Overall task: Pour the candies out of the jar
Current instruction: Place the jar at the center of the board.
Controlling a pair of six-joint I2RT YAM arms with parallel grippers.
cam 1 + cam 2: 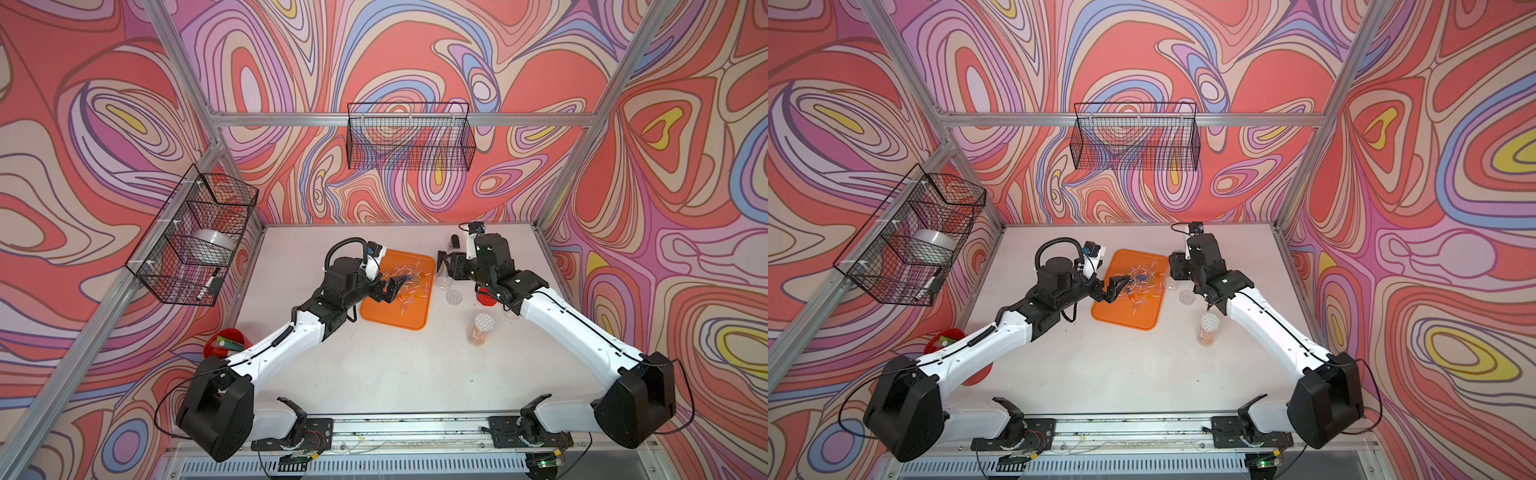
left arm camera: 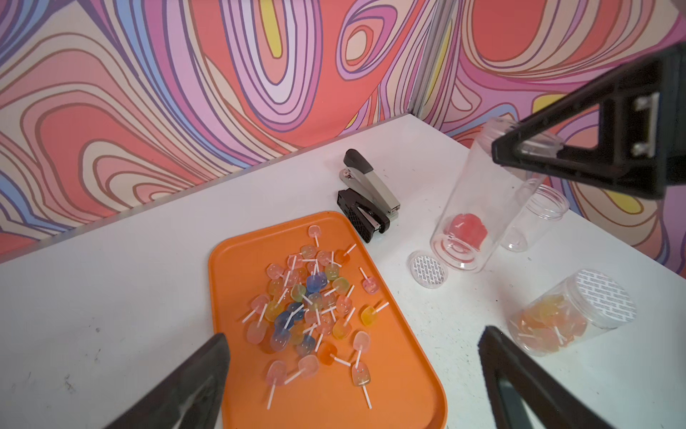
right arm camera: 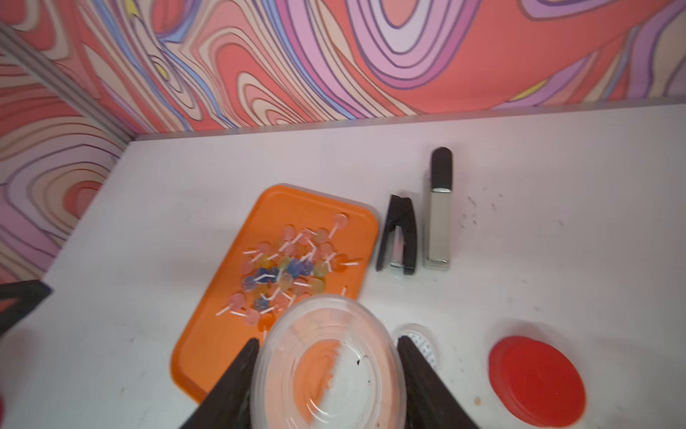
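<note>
The candies (image 2: 312, 308) were seen heaped on the orange tray (image 2: 408, 375). The jar (image 2: 471, 208), apparently empty, was pinched near its mouth between the right fingers (image 3: 237, 375). It was tilted, with its base well above the surface (image 2: 111, 297) beside the tray. The left fingers (image 2: 193, 379) were spread wide over the tray, holding nothing. The step was judged to be setting the jar down. Its base should be brought flat before release, clear of the loose lid (image 2: 428, 269) and the second empty jar (image 2: 534, 219) close by.
</note>
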